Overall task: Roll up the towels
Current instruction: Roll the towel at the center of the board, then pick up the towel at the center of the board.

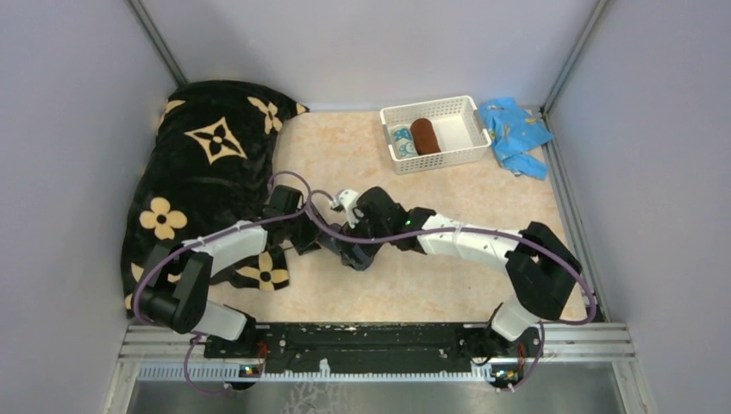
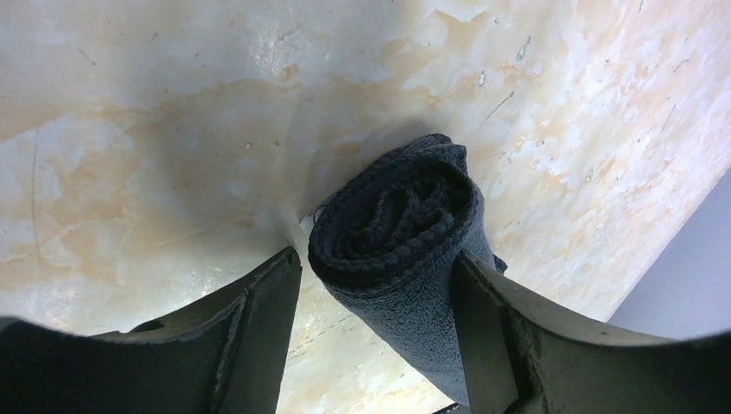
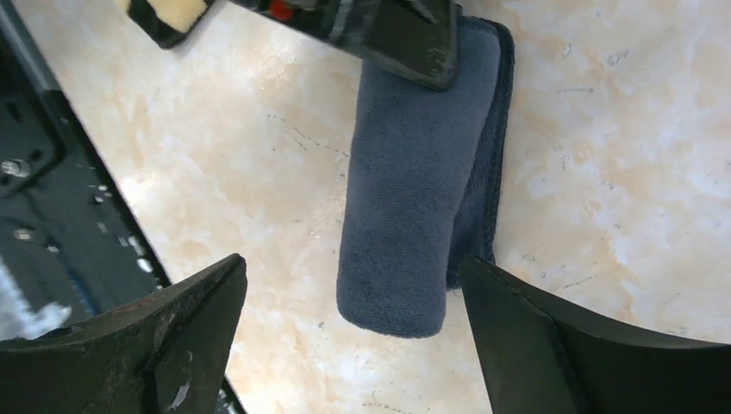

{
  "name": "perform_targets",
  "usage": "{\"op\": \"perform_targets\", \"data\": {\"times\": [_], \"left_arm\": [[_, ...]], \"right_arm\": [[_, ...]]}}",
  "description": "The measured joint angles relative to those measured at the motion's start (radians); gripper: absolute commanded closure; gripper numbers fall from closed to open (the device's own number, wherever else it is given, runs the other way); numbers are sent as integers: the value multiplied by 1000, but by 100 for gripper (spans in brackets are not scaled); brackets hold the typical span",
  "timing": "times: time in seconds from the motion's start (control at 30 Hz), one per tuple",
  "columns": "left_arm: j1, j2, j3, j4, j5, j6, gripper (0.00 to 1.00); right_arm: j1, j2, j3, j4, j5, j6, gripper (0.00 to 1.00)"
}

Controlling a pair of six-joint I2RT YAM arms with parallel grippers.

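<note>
The dark slate towel lies rolled up on the marbled table, its spiral end facing the left wrist camera. My left gripper straddles this end: the right finger rests against the roll, the left finger stands off with a gap. My right gripper is wide open at the other end of the roll, touching nothing. In the top view both grippers, left and right, meet mid-table and hide the roll. A teal-and-white towel and a rust-brown towel lie rolled in the white basket.
A big black blanket with tan flowers covers the left side of the table. A bright light-blue cloth lies crumpled right of the basket. Grey walls close in on three sides. The arms' base rail runs along the near edge.
</note>
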Motion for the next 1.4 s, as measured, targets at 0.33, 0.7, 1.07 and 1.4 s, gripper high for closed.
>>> {"op": "perform_targets", "data": {"times": [0.33, 0.7, 1.07, 1.4], "left_arm": [[0, 8, 14, -20, -2, 2, 30], [-1, 20, 32, -41, -3, 8, 29], [-1, 61, 88, -73, -16, 50, 26], [10, 102, 163, -118, -37, 129, 21]], "right_arm": [[266, 63, 2, -1, 458, -196, 21], [331, 262, 55, 40, 728, -337, 38], [258, 288, 79, 48, 681, -336, 48], [171, 286, 99, 28, 510, -291, 74]]}}
